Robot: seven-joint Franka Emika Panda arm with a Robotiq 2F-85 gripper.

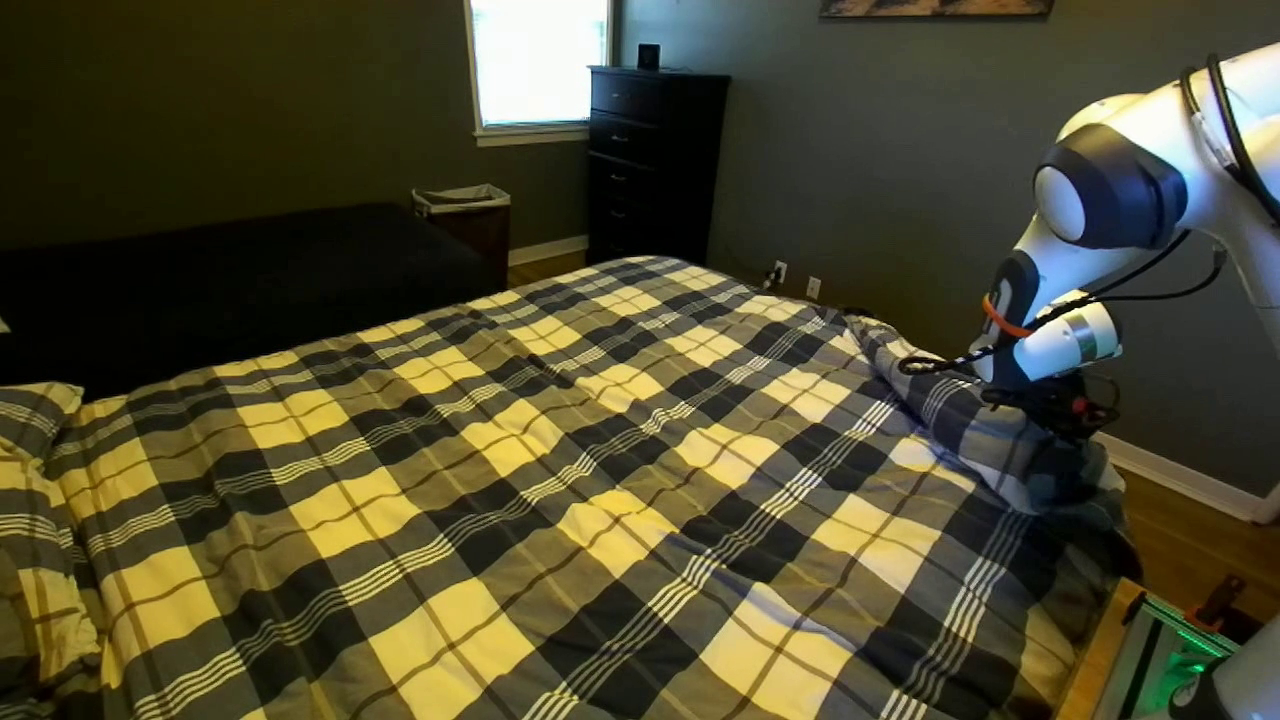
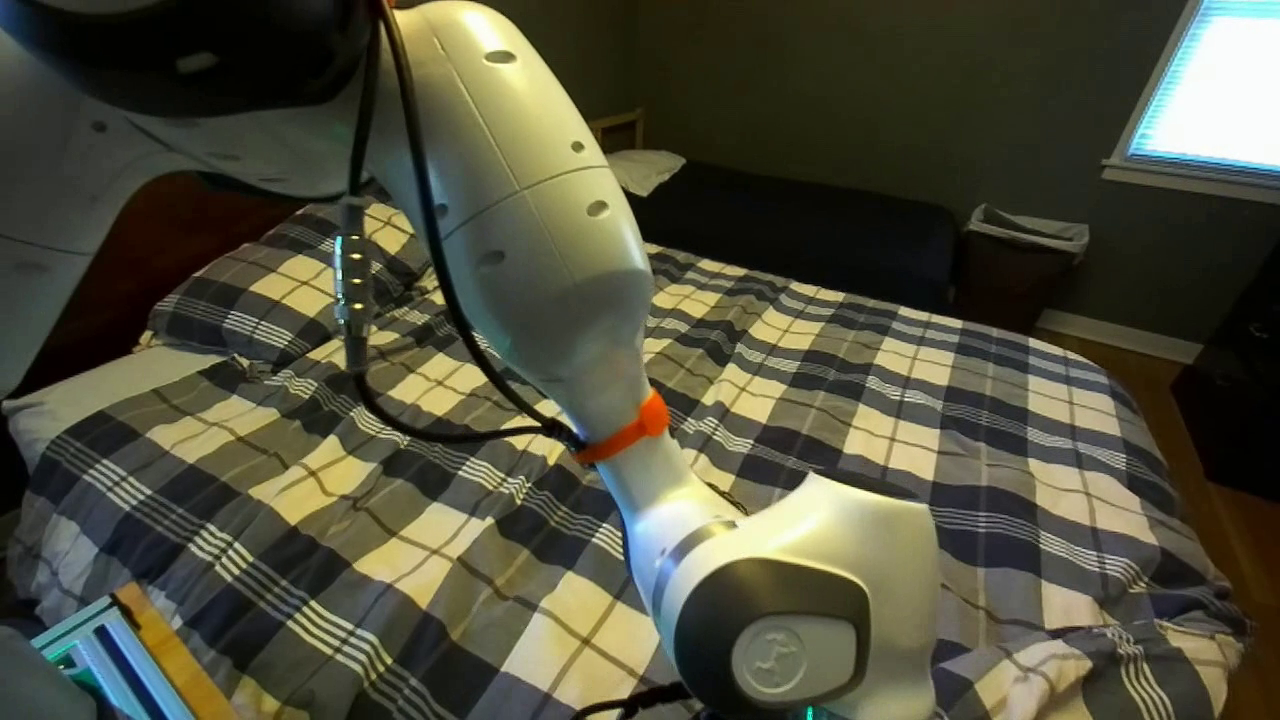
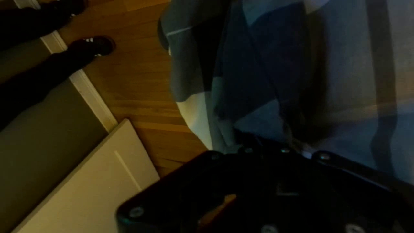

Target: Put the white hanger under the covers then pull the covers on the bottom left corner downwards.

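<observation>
At the rumpled end of the covers (image 1: 600, 440), a gripper (image 3: 266, 149) pinched the cloth

Across both exterior views, the covers spread in broad checks of pale yellow, grey and near-black, crossed by bundles of thin white lines. Shallow wrinkles rippled the flat part. Away from the plaid pillows (image 2: 290, 270), the cloth rose into thick, soft folds, bunched just beneath the black gripper. In the wrist view its jaws stood narrow, closed on the edge of the covers, with dark creases running in to the tips; finer detail there was lost in shadow.

The arm (image 2: 560, 250) was smooth and rounded, a glossy white shell with dark joint caps, an orange strap (image 2: 625, 432) and a looping black cable (image 2: 428, 215). Below the hanging cloth lay orange-brown floorboards (image 3: 142, 74), with two dark, white-marked shoes (image 3: 92, 47) and a flat, pale panel (image 3: 93, 187). In an exterior view, a black dresser (image 1: 655, 165) with stacked drawers stood beside a bright window (image 1: 540, 60), and a bin (image 1: 475, 228) with a crumpled pale liner stood just beside a low dark bed (image 1: 250, 270).
</observation>
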